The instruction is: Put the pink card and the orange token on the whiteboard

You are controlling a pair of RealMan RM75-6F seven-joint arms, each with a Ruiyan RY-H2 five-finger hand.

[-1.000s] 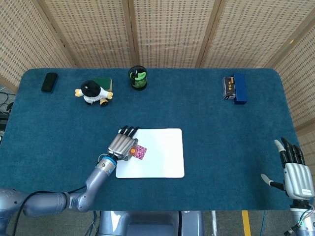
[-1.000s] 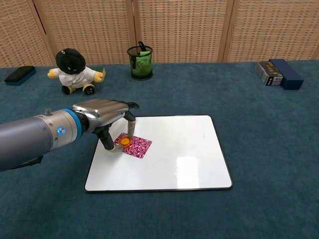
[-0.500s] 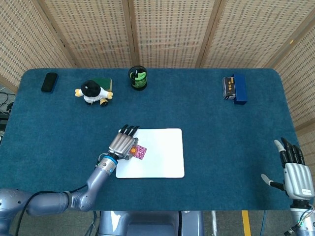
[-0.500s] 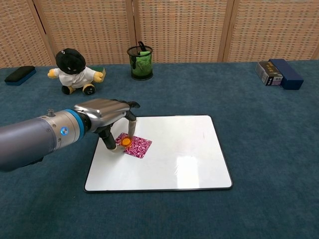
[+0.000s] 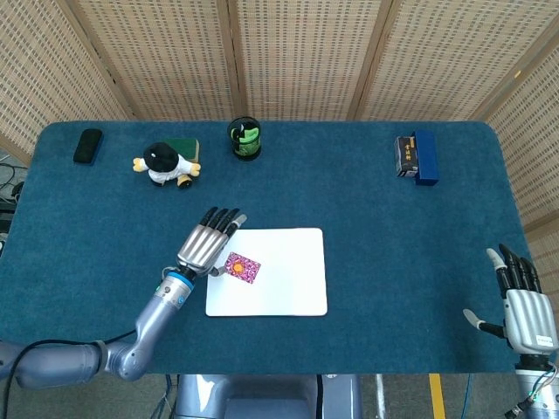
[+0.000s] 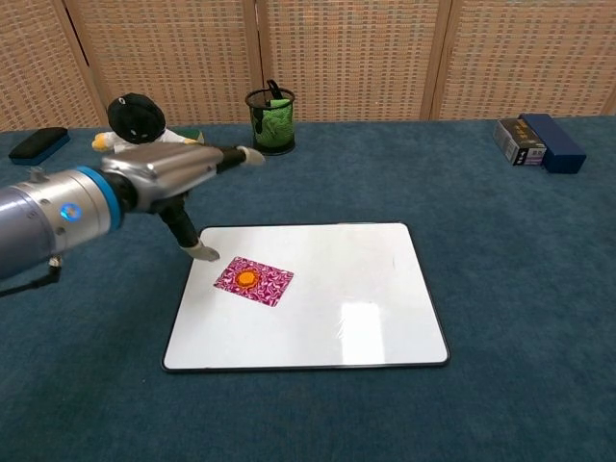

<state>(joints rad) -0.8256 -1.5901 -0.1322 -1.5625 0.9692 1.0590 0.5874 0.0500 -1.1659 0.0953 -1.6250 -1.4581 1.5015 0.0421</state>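
The pink patterned card [image 5: 242, 267] [image 6: 253, 280] lies flat on the left part of the whiteboard [image 5: 288, 288] [image 6: 337, 308]. A small orange token [image 5: 240, 265] [image 6: 246, 279] rests on top of the card. My left hand [image 5: 206, 242] [image 6: 173, 173] hovers above and left of the card, fingers spread, holding nothing. My right hand [image 5: 524, 310] stands at the table's front right corner, fingers apart and empty, seen only in the head view.
At the back of the blue table stand a green pen cup [image 5: 245, 138], a plush toy [image 5: 164, 165], a black eraser [image 5: 87, 145] at far left, and blue and dark boxes [image 5: 416, 156] at right.
My left hand has let go of the token, lifted off the card and drawn back to the left, fingers opening. Card and token stay on the whiteboard.
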